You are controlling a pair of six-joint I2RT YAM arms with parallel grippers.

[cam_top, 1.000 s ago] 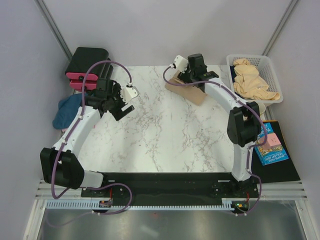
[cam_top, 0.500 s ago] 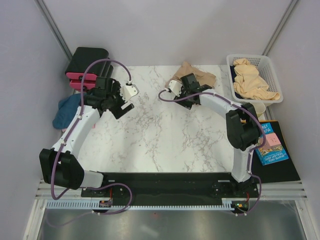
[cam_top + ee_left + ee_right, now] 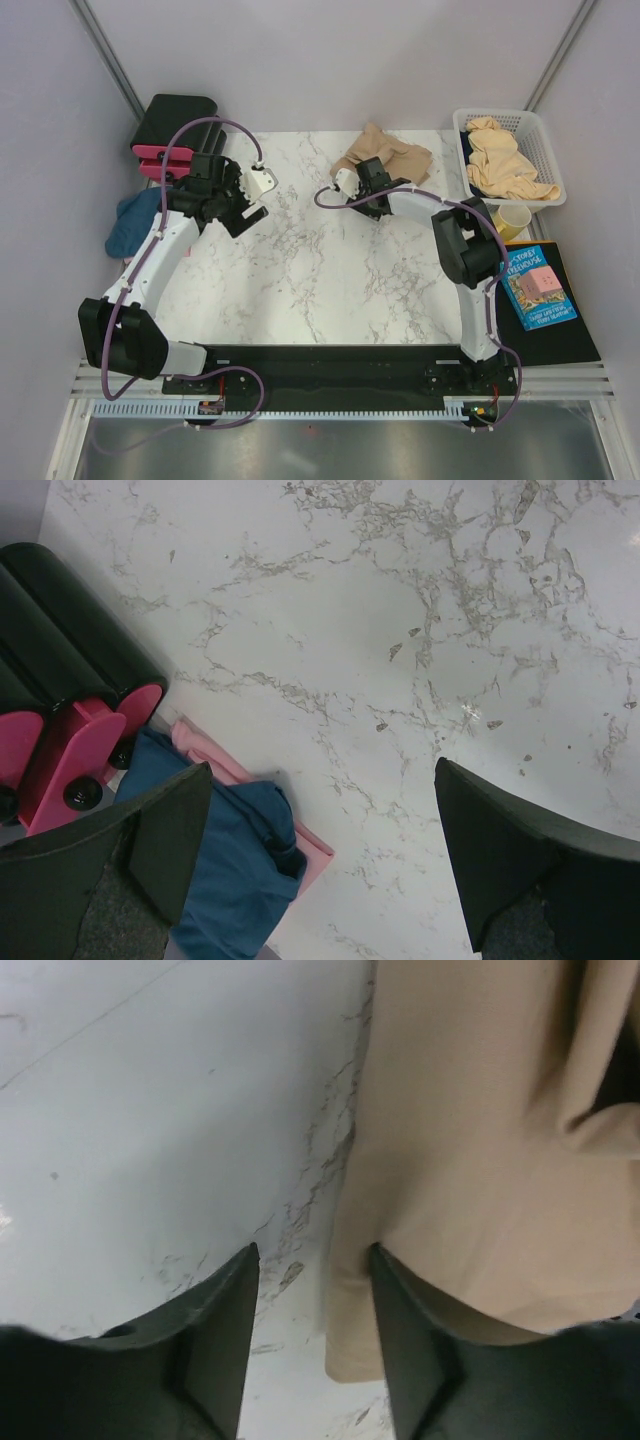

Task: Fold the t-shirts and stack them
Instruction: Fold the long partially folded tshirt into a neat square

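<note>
A crumpled tan t-shirt [image 3: 388, 152] lies at the back middle of the marble table. My right gripper [image 3: 360, 187] is low at its near-left edge. In the right wrist view the jaws [image 3: 312, 1252] stand apart, and the shirt's edge [image 3: 470, 1160] lies between them and under the right finger. My left gripper [image 3: 248, 205] is open and empty above the table's left side. A dark blue t-shirt [image 3: 134, 222] lies at the table's left edge. In the left wrist view [image 3: 322, 768] it [image 3: 225, 875] rests on a folded pink shirt [image 3: 308, 848].
A white mesh basket [image 3: 544, 140] at the back right holds more tan shirts [image 3: 503, 160]. A yellow cup [image 3: 511, 219] and a blue box [image 3: 537, 287] sit on the right. Black-and-pink boxes [image 3: 172, 128] stand at the back left and also show in the left wrist view [image 3: 70, 735].
The tan shirt, stretched out below my right gripper a second ago, now lies crumpled at the back. My right gripper has come down and toward the near-left. The left arm has barely moved.
</note>
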